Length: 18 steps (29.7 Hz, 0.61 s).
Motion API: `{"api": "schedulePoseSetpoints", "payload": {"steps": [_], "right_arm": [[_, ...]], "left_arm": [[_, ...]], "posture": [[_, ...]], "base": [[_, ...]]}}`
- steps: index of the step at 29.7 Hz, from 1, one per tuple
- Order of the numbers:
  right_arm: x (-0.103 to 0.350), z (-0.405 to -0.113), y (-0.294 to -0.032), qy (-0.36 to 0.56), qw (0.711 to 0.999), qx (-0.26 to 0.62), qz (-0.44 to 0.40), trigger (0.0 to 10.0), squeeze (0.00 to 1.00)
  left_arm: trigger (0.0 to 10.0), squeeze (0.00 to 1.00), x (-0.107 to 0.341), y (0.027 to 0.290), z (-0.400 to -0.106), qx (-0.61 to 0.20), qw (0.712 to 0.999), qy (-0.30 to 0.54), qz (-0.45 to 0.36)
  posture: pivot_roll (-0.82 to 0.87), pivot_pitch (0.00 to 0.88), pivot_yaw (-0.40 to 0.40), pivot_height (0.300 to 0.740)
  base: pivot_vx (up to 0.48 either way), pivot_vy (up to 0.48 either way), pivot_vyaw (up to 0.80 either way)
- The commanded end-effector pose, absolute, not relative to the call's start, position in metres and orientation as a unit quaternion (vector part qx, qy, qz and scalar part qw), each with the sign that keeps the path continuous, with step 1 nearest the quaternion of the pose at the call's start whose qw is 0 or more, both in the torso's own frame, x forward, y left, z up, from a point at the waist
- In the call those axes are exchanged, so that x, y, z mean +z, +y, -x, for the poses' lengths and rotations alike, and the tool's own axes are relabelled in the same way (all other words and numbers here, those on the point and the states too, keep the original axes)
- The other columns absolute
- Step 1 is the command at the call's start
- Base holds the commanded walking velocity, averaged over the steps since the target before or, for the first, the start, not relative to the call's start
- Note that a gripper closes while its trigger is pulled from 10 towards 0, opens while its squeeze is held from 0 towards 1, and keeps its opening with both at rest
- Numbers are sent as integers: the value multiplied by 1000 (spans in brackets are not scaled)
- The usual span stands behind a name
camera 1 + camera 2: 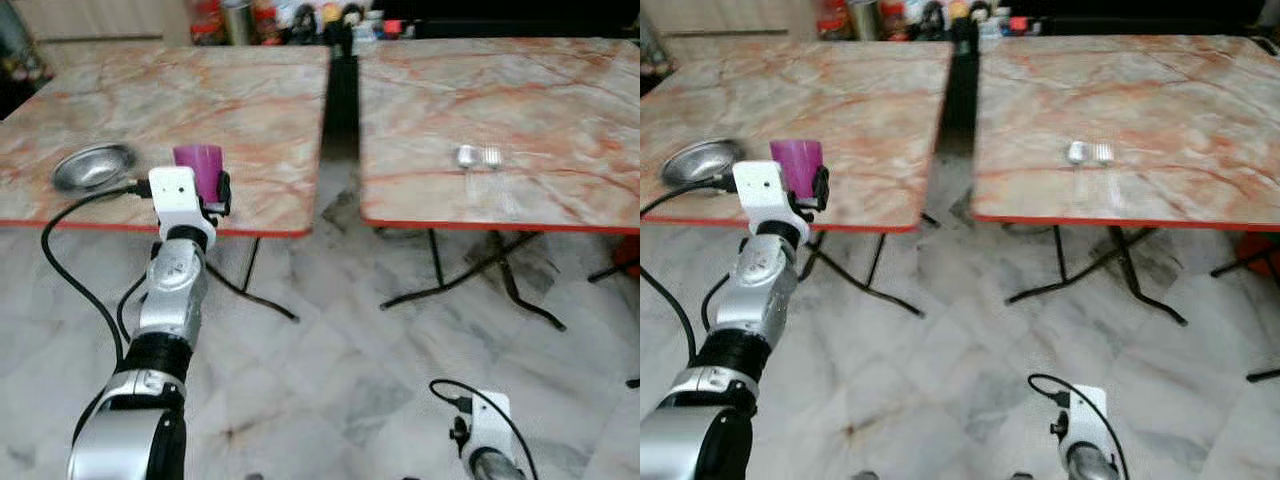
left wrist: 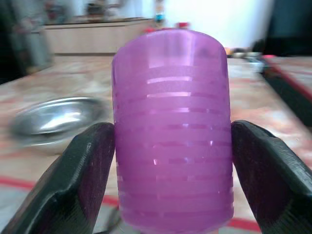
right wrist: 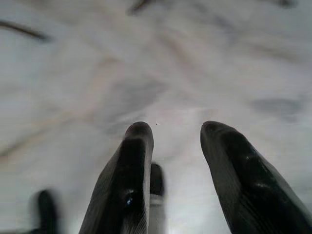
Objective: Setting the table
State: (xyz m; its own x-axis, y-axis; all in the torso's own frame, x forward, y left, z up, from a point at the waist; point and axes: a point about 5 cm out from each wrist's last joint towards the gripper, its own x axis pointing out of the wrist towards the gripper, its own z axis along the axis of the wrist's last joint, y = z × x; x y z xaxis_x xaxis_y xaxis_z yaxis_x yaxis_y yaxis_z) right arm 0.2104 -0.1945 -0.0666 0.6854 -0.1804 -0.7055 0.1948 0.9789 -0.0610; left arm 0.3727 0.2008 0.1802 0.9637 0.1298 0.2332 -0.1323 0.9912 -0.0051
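Left claw [image 2: 170,161] grips a ribbed purple cup [image 2: 171,131] upright over the near edge of the left counter [image 1: 250,110], steel bowl [image 1: 93,166] just beside it. No readable writing anywhere. Right claw [image 3: 173,146] hangs idle over the floor, fingers parted.

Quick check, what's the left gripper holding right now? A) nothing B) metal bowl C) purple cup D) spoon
C: the left wrist view shows the purple cup squeezed between the left gripper's two black fingers, held near the front edge of the left table, while the metal bowl sits on the table apart from it.
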Motion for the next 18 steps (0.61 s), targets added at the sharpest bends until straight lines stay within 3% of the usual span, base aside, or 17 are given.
{"api": "schedulePoseSetpoints", "payload": {"steps": [1, 9, 18], "right_arm": [[-66, -209, -203, 383, 917, -115, -10, 10000, 0], [-57, -223, -205, 358, 926, -119, -16, 10000, 0], [-45, -241, -205, 331, 935, -121, -30, 10000, 0]], "left_arm": [[10000, 0, 186, 192, -374, 53, 990, -128, 2], [10000, 0, 183, 184, -373, 32, 992, -126, 5], [10000, 0, 185, 163, -371, -54, 991, -121, 7]], "posture": [[-37, 125, 36, 740], [-38, 131, 37, 740], [-33, 135, 38, 740]], "base": [[0, 0, 0], [0, 0, 0], [0, 0, 0]]}}
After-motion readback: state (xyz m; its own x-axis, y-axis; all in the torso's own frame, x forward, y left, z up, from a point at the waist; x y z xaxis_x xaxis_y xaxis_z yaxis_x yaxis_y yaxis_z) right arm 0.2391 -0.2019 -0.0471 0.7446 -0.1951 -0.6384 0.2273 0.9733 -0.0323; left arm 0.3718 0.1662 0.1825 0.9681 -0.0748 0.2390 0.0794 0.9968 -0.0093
